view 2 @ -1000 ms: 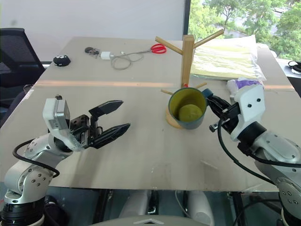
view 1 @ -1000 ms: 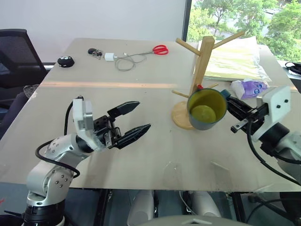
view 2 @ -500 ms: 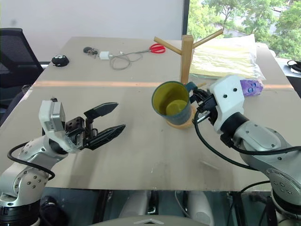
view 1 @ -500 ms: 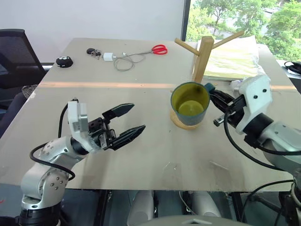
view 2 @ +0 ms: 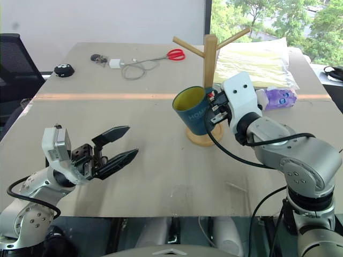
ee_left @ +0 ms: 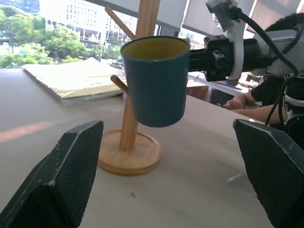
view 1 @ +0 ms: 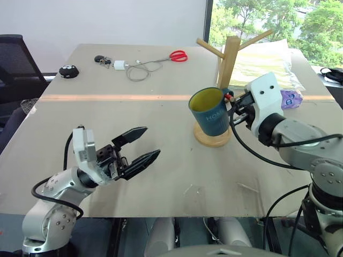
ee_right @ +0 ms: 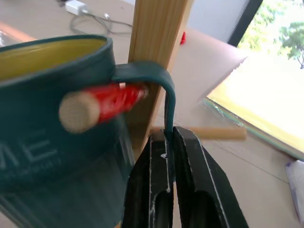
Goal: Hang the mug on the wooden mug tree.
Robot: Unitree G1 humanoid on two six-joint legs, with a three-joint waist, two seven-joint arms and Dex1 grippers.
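The mug [view 1: 210, 111] hangs right of centre in the head view, upright, its yellow-green mouth facing up and pale lettering on its teal side, lifted clear of the round base of the wooden mug tree [view 1: 227, 69] behind it. In the right wrist view a red-marked peg [ee_right: 102, 105] of the tree passes through the mug's loop handle [ee_right: 152, 83], its pale round tip poking out on the near side; whether the handle already bears on the peg is hard to judge from this angle. The right gripper [ee_right: 167, 142] pinches the lower run of that handle between its two black fingers, which lie almost together with the thin teal loop between them. The left gripper [view 1: 138, 147] hovers at lower left of the head view, over the bare table [view 1: 161, 139], its fingers spread wide and grasping nothing, well apart from the mug. Red scissors [view 1: 178, 55] and a white cable [view 1: 140, 70] lie at the table's upper edge, with a yellow pad [view 1: 262, 61] at upper right.
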